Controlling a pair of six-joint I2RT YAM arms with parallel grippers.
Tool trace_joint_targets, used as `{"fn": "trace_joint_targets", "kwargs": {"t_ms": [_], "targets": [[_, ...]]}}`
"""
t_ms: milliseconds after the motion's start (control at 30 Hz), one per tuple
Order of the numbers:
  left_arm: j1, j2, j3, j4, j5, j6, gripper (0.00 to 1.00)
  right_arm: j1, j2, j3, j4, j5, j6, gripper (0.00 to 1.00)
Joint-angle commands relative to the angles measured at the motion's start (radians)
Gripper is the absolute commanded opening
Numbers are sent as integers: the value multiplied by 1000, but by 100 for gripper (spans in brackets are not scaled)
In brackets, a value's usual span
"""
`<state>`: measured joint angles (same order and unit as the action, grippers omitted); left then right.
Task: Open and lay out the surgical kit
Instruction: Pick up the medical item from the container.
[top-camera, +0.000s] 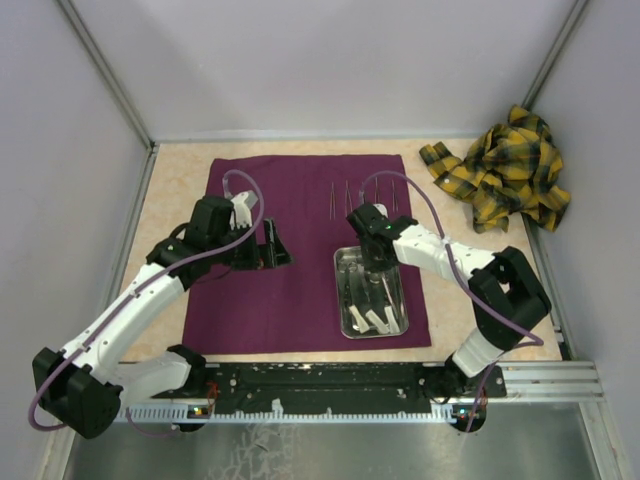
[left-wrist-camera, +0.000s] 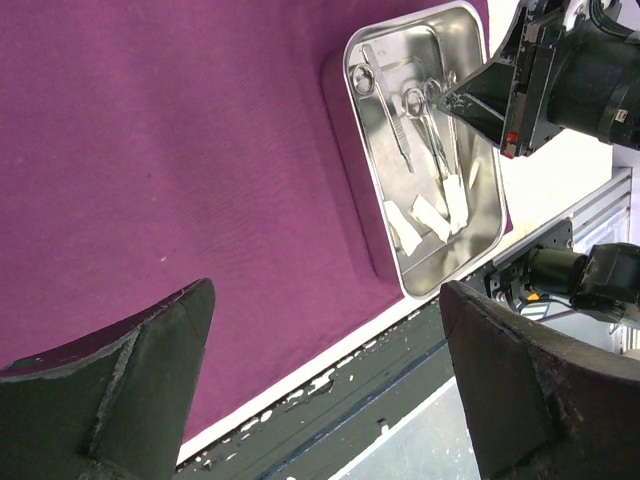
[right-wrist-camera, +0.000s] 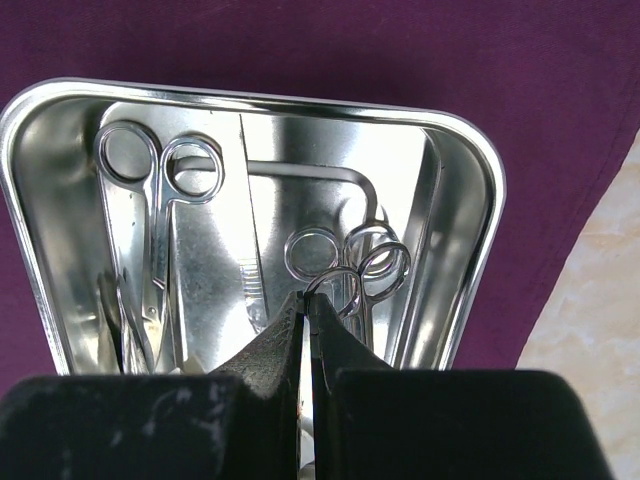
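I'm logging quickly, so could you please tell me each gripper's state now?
Left gripper: open, empty, above the purple cloth.
Right gripper: shut in the steel tray; hold cannot be told.

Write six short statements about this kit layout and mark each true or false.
1. The purple cloth lies spread flat on the table. True.
2. The steel tray is empty. False: it holds ring-handled instruments and white pieces.
3. The left fingers stand open with nothing between them. True.
4. The right fingers are spread wide above bare cloth. False: they are closed together over the tray, at a ring handle.
5. No instruments lie on the cloth. False: a row of thin instruments lies beyond the tray.
6. A yellow plaid cloth sits at the far right. True.
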<state>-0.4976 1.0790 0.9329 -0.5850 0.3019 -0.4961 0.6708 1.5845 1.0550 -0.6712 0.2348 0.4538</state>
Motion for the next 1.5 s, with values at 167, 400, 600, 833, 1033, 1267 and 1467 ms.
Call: {"fn": "trace_joint_targets", "kwargs": {"t_ms": [167,400,600,833,1033,1267,1467], "targets": [[-3,-18,30,-16,-14,15,100,-8,-51,54,11,-39,-21,0],[-2,-29,29,-21,-18,17,100,-9,-55,99,-22,-45,-40,0],[-3,-35,40,-34,-26,17,100,-21,-79,139,-48,-39,-55,0],[-3,-39,67,-64,-40,14,100,-30,-103,176,-64,-56,-67,0],[-4,-48,98,-97,-67,15,100,-39,-132,191,-64,-101,-59,0],[-3,-68,139,-130,-116,17,100,-48,-164,215,-66,-174,-41,0],[-4,-75,195,-171,-147,23,100,-54,-197,209,-45,-251,-14,0]]}}
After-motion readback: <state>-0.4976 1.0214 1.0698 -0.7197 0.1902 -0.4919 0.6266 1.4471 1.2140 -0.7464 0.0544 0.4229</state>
